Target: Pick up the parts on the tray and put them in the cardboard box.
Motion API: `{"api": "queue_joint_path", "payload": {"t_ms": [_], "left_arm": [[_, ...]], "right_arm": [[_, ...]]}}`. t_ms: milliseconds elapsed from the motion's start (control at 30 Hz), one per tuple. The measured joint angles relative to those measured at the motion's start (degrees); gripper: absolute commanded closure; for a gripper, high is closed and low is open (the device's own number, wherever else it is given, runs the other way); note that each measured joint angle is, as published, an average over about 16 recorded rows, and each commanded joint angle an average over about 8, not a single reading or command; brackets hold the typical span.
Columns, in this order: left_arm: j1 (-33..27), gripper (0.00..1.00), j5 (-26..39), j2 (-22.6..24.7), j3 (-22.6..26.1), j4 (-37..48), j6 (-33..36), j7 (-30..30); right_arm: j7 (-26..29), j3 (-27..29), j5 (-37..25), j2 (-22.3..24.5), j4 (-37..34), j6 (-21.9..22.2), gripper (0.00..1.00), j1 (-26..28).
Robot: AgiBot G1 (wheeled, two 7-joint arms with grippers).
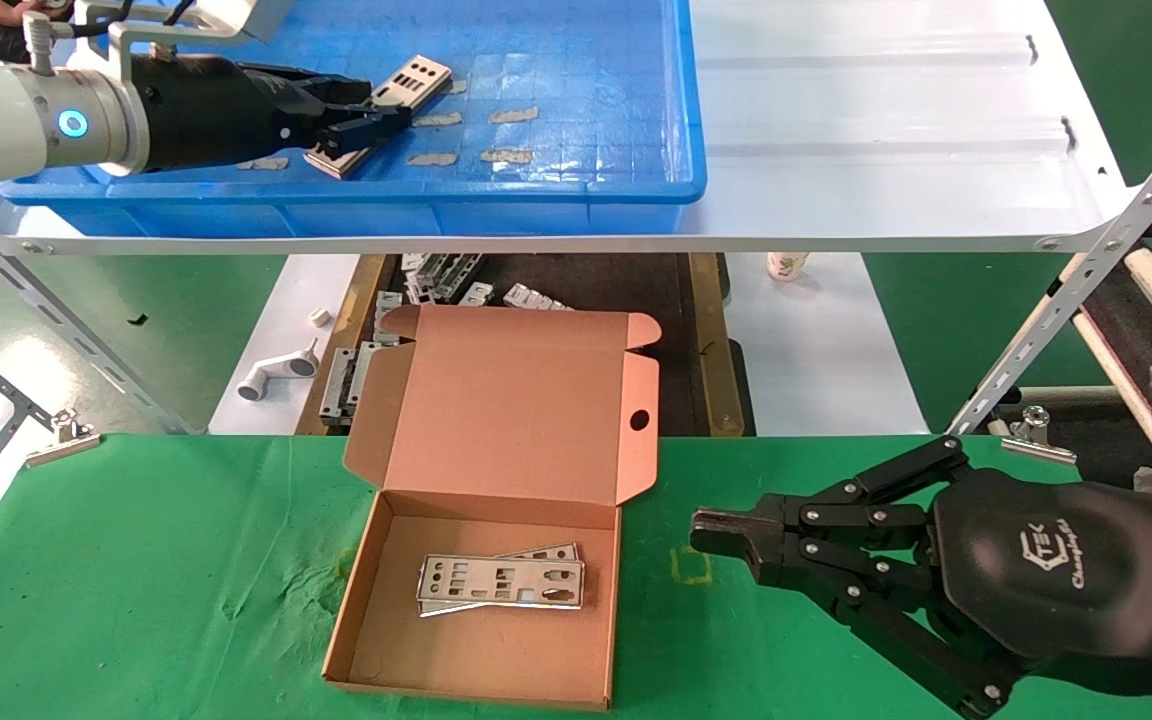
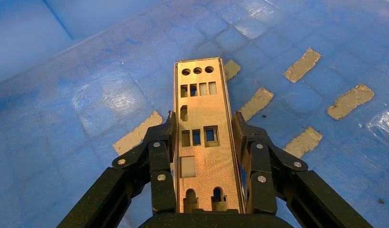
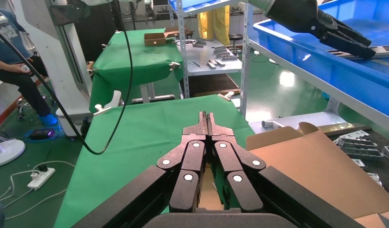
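Tray (image 1: 536, 190) behind cardboard box (image 1: 496, 660); parts (image 1: 501, 582) inside.

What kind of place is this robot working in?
Probably a factory or workshop packing station: punched metal plates go into a cardboard box from a blue tray on a metal shelf, with more racks behind.

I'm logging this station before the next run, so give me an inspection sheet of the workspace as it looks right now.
Surface: green cloth table; white shelf above it.
Job's things: blue tray on the shelf holds stacked plates; open cardboard box on the table holds two stacked plates.
Clutter: white pipe fitting and spare metal parts below the shelf.
Grippers: left gripper in the tray, fingers against the plates' edges; right gripper shut, beside the box.
Cables: black cable, power strip on the floor.
Surroundings: seated person, second green table.
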Motion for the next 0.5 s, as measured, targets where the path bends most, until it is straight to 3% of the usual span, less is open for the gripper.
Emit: {"api": "queue_joint_path", "payload": {"t_ms": [500], "left_arm": [[-0.9, 1.00, -1.5, -0.4, -1.1, -0.7, 0.1, 1.4]], "right_arm": [[0.0, 0.0, 0.0, 0.0, 0.0, 0.0, 1.00, 0.0]]}}
